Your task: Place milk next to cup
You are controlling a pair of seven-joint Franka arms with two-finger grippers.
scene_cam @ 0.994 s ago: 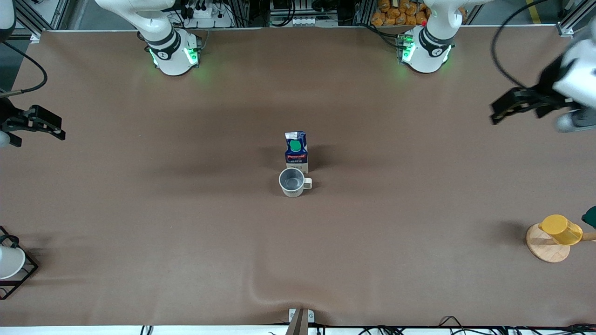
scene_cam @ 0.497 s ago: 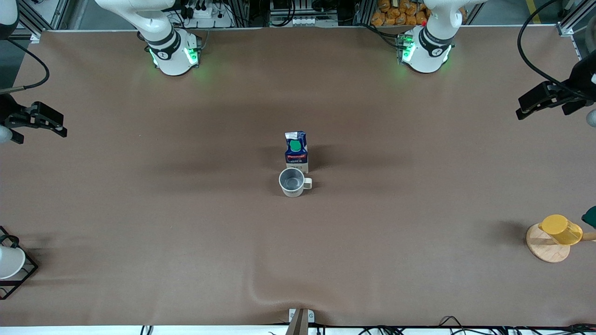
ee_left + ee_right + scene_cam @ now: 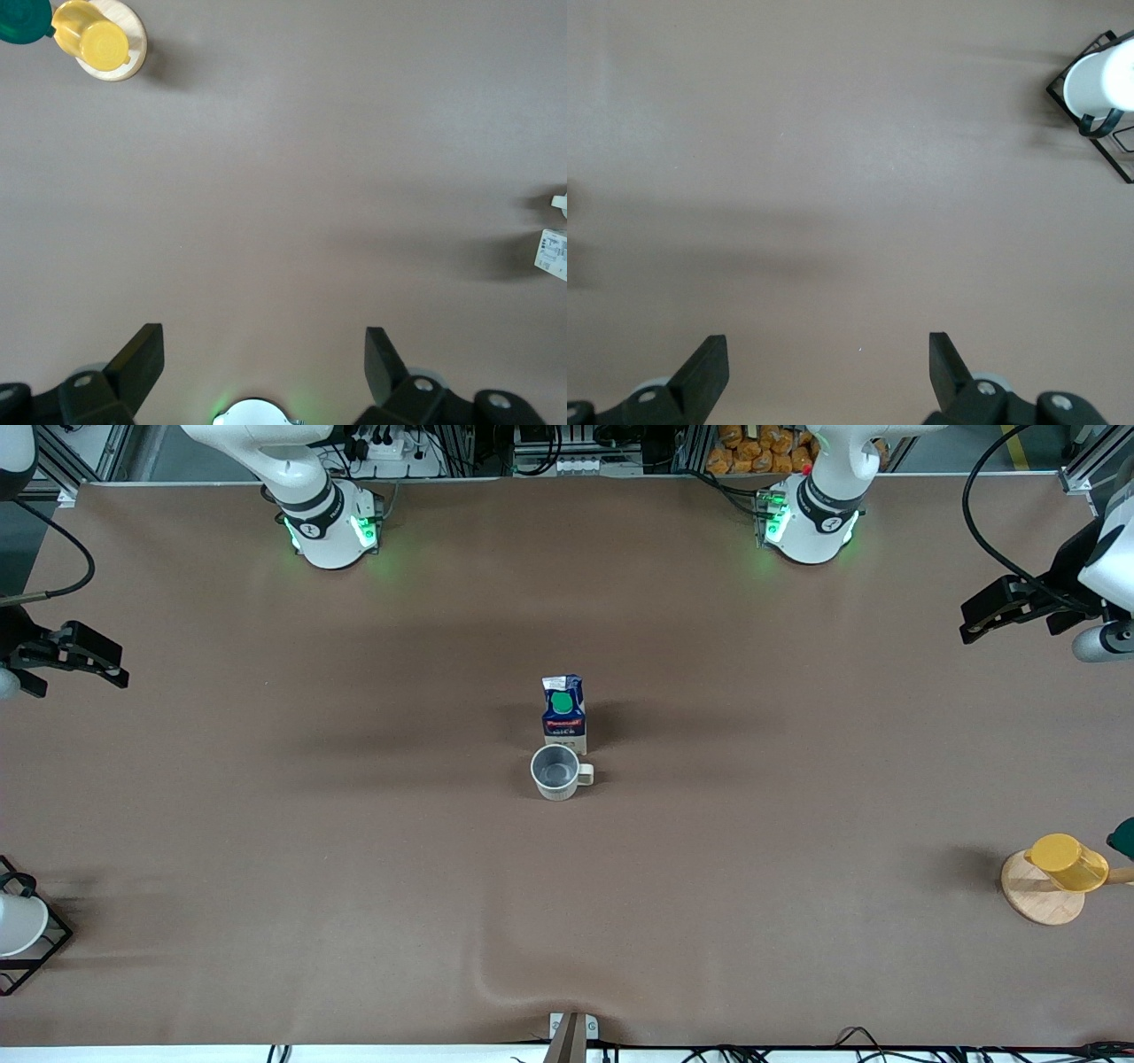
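- Standing upright mid-table: milk (image 3: 564, 714), just beside cup (image 3: 556, 771), at the cup's 12 o'clock.
- Hanging wide open and empty over the table's ends: left gripper (image 3: 982, 615), right gripper (image 3: 104, 666).
- Risking a toppled carton only through any needless return sweep.

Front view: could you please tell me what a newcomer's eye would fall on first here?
The milk carton and the cream mug stand close together mid-table, the mug nearer the camera. Both grippers are up at the table's ends with jaws open and empty: the left gripper at its arm's end, the right gripper at the other. A yellow cup on a wooden disc sits near the left arm's end.
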